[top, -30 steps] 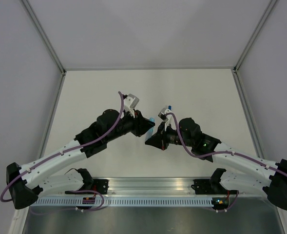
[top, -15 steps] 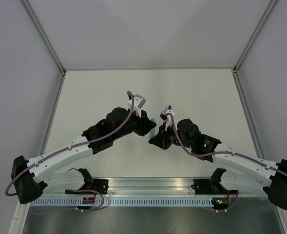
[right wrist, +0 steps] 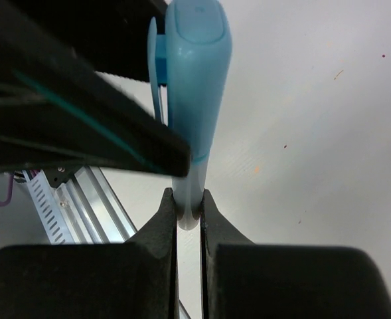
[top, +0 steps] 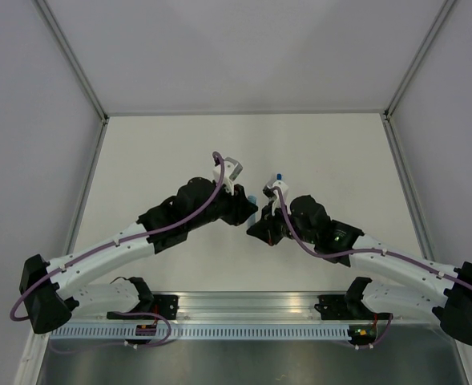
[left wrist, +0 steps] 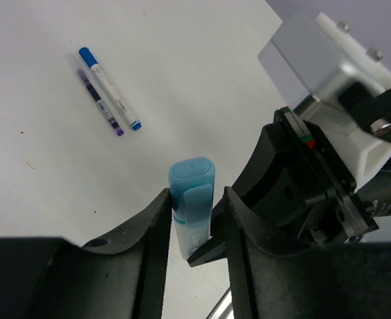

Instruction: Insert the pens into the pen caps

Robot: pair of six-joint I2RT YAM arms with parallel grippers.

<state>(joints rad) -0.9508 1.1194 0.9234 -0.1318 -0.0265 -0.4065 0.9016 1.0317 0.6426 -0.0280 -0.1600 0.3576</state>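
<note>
A pale light-blue pen cap (left wrist: 192, 189) with a clip sits on a whitish barrel (right wrist: 190, 189), held upright above the table. My right gripper (right wrist: 188, 199) is shut on the barrel's lower end. My left gripper (left wrist: 195, 196) stands narrowly open around the cap. Its left finger (left wrist: 160, 219) touches the cap, and a thin gap shows at the other finger. In the top view both grippers meet mid-table, left (top: 250, 210) and right (top: 261, 228), with the cap (top: 252, 196) between them. Two thin pens, one blue-and-white (left wrist: 107, 80) and one dark purple (left wrist: 99, 103), lie side by side on the table.
The white table (top: 324, 152) is boxed in by grey walls and metal corner posts (top: 75, 64). An aluminium rail (top: 252, 305) with the arm bases runs along the near edge. The right wrist's camera mount (left wrist: 328, 66) hangs close beside my left fingers.
The left arm sank slightly, with the cap already over the right gripper's barrel. In the last half second both arms moved slightly, and the left jaws eased slightly apart.
</note>
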